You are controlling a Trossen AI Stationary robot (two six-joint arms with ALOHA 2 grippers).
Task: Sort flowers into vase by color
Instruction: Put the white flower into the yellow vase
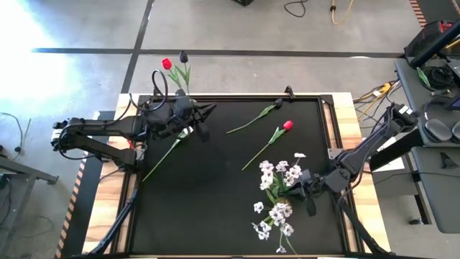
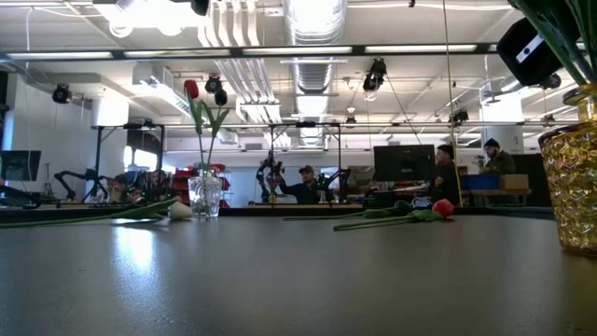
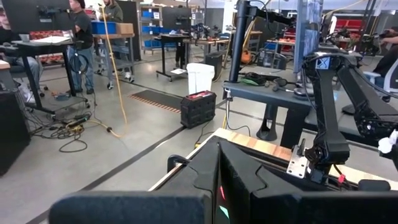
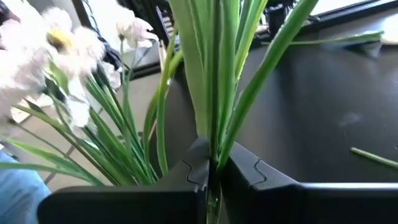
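Flowers: long-stemmed artificial tulips are lying spread over your black table mat [image 1: 215, 208], waiting to be sorted by colour.

Clear glass vase [image 2: 205, 194]: it is standing at the far left corner and already holding a red tulip [image 1: 167, 64] and a dark tulip [image 1: 183, 56], so that corner is serving as one colour station, by the look of it.

Gold faceted vase [image 2: 576, 182]: it is sitting on the right side with green stems rising from it; the white blossom sprays [image 1: 277, 198] are spreading over it in the overhead view.

Right gripper [image 4: 211, 168]: your fingers are pinched together on a bundle of green stems [image 4: 214, 74], apparently steadying or lowering the sprays into that vase.

Left gripper [image 1: 203, 121]: it is hovering near the clear vase above a white tulip on a long green stem [image 1: 169, 150]; the wrist view shows the fingers pressed together with nothing between them.

Still loose: a second red tulip [image 1: 287, 125] is lying mid-mat, and a dark-headed flower [image 1: 253, 119] beside it, neither touching a gripper.

Next, as a judgement: the white tulip under your left arm seems the likeliest pick, though its destination vase is not certain.
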